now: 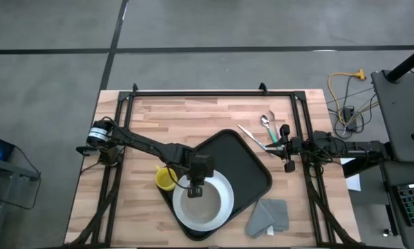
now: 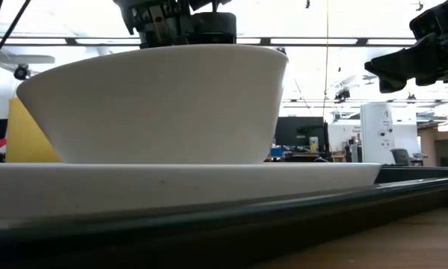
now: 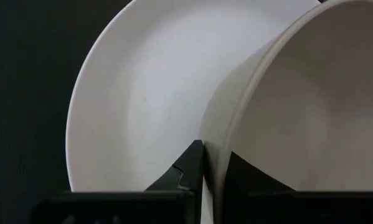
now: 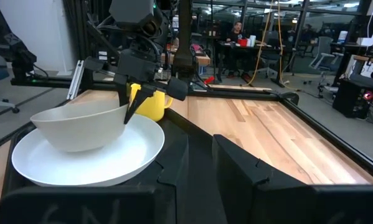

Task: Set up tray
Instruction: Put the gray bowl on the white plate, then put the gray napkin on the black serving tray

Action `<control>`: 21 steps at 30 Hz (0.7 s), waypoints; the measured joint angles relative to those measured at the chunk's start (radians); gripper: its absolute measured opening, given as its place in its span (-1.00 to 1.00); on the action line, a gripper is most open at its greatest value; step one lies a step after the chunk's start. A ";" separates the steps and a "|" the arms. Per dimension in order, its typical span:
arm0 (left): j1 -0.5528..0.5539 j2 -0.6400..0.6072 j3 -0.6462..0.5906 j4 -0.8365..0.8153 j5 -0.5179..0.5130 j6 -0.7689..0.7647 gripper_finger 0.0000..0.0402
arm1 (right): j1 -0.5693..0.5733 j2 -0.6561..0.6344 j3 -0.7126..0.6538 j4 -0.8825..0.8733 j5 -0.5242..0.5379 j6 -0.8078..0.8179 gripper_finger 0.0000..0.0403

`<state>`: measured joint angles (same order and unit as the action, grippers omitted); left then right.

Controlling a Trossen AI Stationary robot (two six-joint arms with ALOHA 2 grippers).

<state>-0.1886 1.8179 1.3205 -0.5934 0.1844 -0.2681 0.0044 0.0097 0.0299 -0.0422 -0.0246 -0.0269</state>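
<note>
A white bowl (image 1: pixel 198 207) is held tilted over a round white plate (image 1: pixel 227 190), and the plate lies on the black tray's (image 1: pixel 251 162) near left part. My left gripper (image 1: pixel 196 188) stands over the bowl's far rim, pointing steeply down, shut on that rim. Seen level in the low view, the bowl (image 2: pixel 156 104) is tilted over the plate (image 2: pixel 179 179). My right gripper (image 1: pixel 287 149) waits level at the table's right side, open, with nothing between its fingers (image 4: pixel 236 168). My left gripper has the bowl's rim (image 3: pixel 212 165) between its two fingers, one finger (image 3: pixel 189 165) outside the wall and one (image 3: pixel 251 174) inside the bowl. The fingers come from above, slanting from the table's far left. The bowl stays tilted, its base not flat on the plate.
A yellow cup (image 1: pixel 165 178) stands just left of the plate at the tray's left edge. A spoon and other cutlery (image 1: pixel 262 131) lie on the wood behind the tray, near my right gripper. A folded grey cloth (image 1: pixel 269 216) lies at the near right.
</note>
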 joint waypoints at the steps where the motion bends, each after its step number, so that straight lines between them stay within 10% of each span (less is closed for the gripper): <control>1: 0.000 0.000 0.000 0.000 0.000 0.000 -0.95 | 0.000 0.000 0.000 0.000 0.000 0.000 -0.66; 21: 0.000 -0.001 0.000 0.000 0.002 -0.003 -0.50 | 0.000 0.000 0.000 0.000 0.000 0.000 -0.66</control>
<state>-0.1890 1.8168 1.3205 -0.5934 0.1860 -0.2714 0.0044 0.0097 0.0299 -0.0422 -0.0246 -0.0267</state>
